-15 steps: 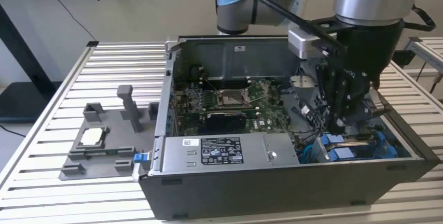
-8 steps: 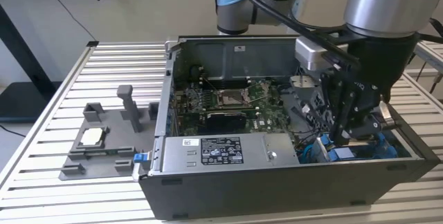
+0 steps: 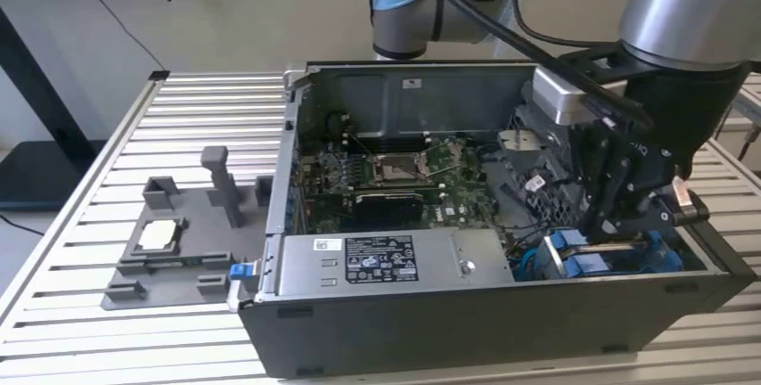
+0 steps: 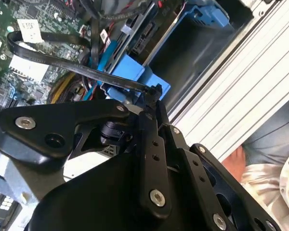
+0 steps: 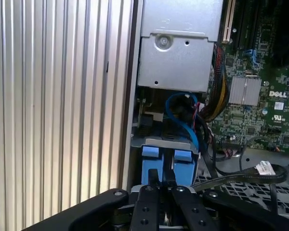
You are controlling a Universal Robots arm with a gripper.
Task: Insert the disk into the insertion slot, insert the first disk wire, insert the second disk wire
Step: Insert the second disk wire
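The gripper fingertips pinch the flat black cable's end. In the exterior view, the arm covers much of the insertion slot.

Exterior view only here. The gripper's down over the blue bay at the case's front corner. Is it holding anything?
Observer: Yes. In the second wrist view the gripper is pinched on the end of a black flat cable.
Operator: Where does the cable run?
Observer: In the first wrist view it trails from the gripper towards the motherboard and carries a white tag.
Operator: Is the end at the bay?
Observer: It is right beside the blue bracket. I cannot tell if they touch.
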